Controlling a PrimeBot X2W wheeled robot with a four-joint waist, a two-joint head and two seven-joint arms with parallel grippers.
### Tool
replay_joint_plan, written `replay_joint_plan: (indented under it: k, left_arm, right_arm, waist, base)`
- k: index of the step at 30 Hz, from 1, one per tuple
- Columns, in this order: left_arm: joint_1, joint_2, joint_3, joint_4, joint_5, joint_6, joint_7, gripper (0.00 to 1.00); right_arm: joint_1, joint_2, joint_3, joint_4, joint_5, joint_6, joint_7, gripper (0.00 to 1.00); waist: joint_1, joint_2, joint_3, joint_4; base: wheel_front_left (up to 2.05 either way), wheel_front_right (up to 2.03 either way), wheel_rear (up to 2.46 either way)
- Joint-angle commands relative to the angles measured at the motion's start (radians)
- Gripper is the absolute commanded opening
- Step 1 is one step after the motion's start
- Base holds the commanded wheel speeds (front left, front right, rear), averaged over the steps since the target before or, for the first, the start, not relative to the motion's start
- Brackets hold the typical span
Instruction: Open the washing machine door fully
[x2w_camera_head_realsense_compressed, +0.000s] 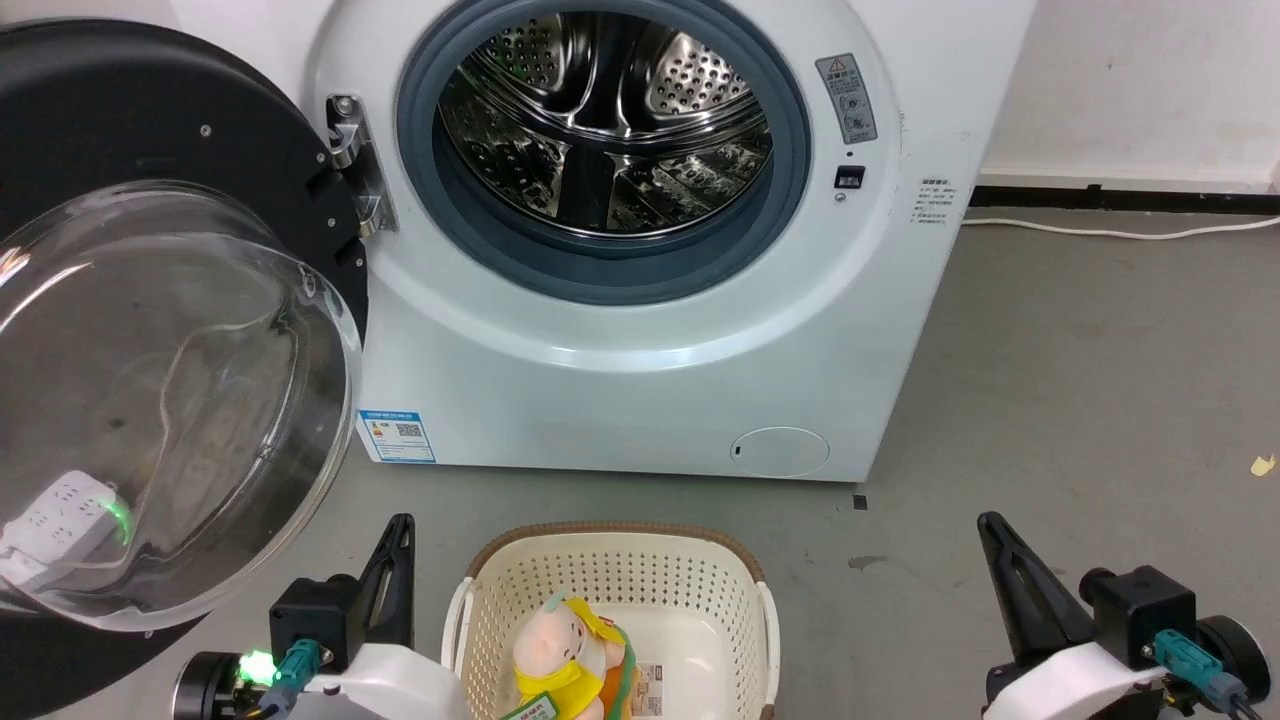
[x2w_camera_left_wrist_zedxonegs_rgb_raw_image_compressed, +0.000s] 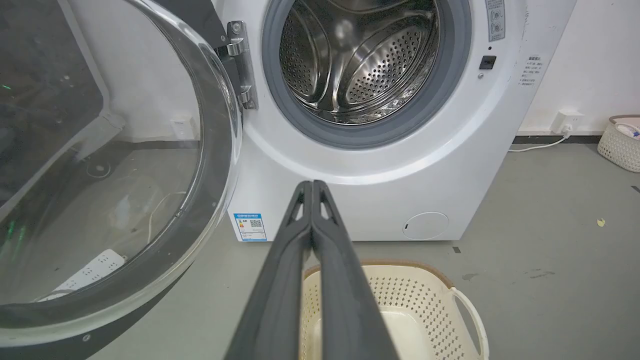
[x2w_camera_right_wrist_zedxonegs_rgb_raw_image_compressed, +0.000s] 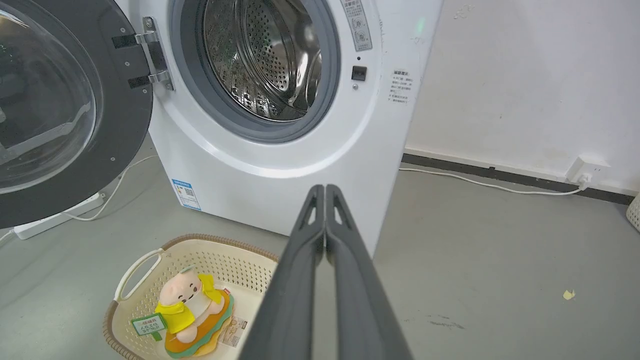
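Head view: the big round washing machine door with the glossy black rim and clear domed glass (x2w_camera_head_realsense_compressed: 170, 400) is hanging swung out to the left of the white washer, and the steel drum mouth (x2w_camera_head_realsense_compressed: 600, 120) is sitting fully exposed. I can't tell if the door is at its stop. The left gripper (x2w_camera_head_realsense_compressed: 400, 535) is waiting low, just beside the door's bottom edge. The right gripper (x2w_camera_head_realsense_compressed: 992, 528) is idling well apart from it. If the door is already maxed out, any extra shove is going straight into the metal hinge (x2w_camera_head_realsense_compressed: 355, 165).

Left wrist view: the left jaws are pressing together with nothing between them. A closed tip nudging that slick glass dome is asking to skid off. The cream perforated plastic basket (x2w_camera_left_wrist_zedxonegs_rgb_raw_image_compressed: 465, 305) is sitting right under the arm, so a low sweep risks knocking it.

Right wrist view: the right jaws are also closing on nothing. The white power strip (x2w_camera_right_wrist_zedxonegs_rgb_raw_image_compressed: 60, 215) and its cable are lying on the floor near the door's lower rim. I'm guessing a door swinging wider, or an arm following it, could clip them.
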Motion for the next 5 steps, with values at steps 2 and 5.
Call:
replay_joint_plan:
  k: [2,5]
  left_arm:
    - [-0.013,-0.008,0.011,-0.009,0.013,-0.004,0.009,0.0]
    - [-0.014,-0.01,0.017,-0.013,0.02,-0.006,0.015,0.0]
  right_arm:
    - [-0.016,0.004,0.001,-0.006,-0.006,0.001,0.009,0.0]
    - [-0.019,0.004,0.002,-0.007,-0.009,0.001,0.015,0.0]
  waist:
    - [0.0,-0.0001,0.001,-0.001]
    - [0.0,-0.0001,0.001,-0.002]
  base:
    - [0.0,0.0,0.0]
    - [0.0,0.0,0.0]
